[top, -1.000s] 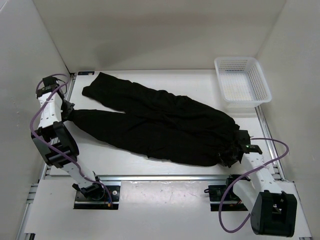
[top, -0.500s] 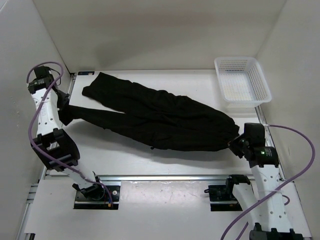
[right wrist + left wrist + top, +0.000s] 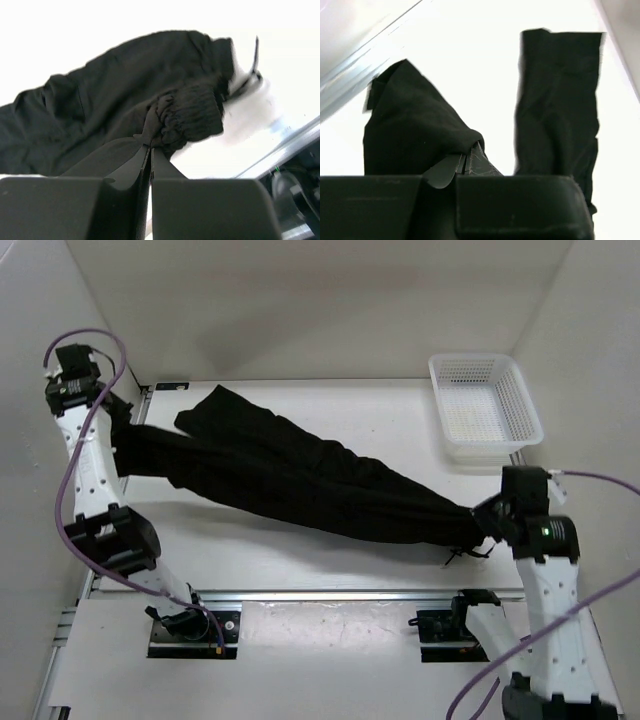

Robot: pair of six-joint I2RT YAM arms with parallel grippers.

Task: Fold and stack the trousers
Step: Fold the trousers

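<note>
White worktop [image 3: 390,405] below: trousers [image 3: 300,480] hoisted & pulled taut since 1 s ago; left jaws clamp leg hem [image 3: 420,130], right jaws clamp waistband [image 3: 192,112], fold prob next

There is one pair of black trousers [image 3: 300,480] — it has two long legs. There is one white basket [image 3: 485,405] and one table [image 3: 390,405]. There are two robot arms, the left arm [image 3: 90,455] and the right arm [image 3: 550,580]. Each has one gripper — the left gripper [image 3: 469,156] and the right gripper [image 3: 149,146], so two. Two purple cables show, the left cable [image 3: 88,333] and the right cable [image 3: 600,478].
</note>
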